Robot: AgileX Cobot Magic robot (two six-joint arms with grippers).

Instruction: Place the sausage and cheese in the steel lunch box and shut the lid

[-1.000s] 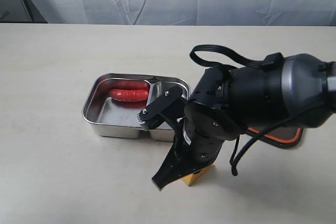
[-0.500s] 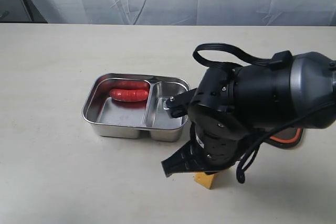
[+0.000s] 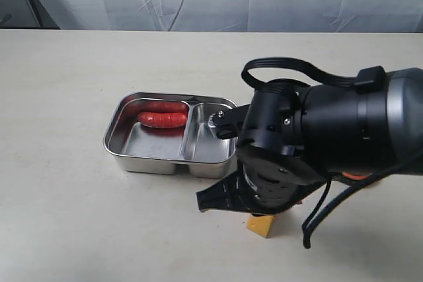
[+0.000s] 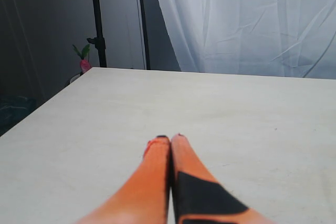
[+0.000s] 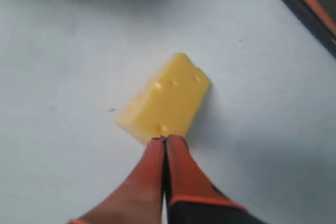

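The right gripper (image 5: 165, 139) is pressing its two smooth orange fingers flat together with nothing between them. Their tips are sitting right at the near edge of the cheese (image 5: 165, 98), though whether they are touching it is not clear. The cheese, a matte yellow wedge with a few tiny pits, is lying flat on the pale table (image 5: 63, 77). A dark rounded corner of the lid (image 5: 310, 3), edged with an orange band, is lying near it without touching. In the exterior view the bulky black right arm (image 3: 317, 143) is covering most of the wedge, and one yellow corner is showing below it, apart from the steel lunch box (image 3: 142, 162). The sausage (image 3: 162, 120), glossy, red and slightly curved, is lying in the tray's wide compartment by the far wall, whose polished steel is mirroring it. The left gripper (image 4: 169, 139) is holding its tapered orange fingers shut together above bare table, before a creased white curtain (image 4: 247, 19).
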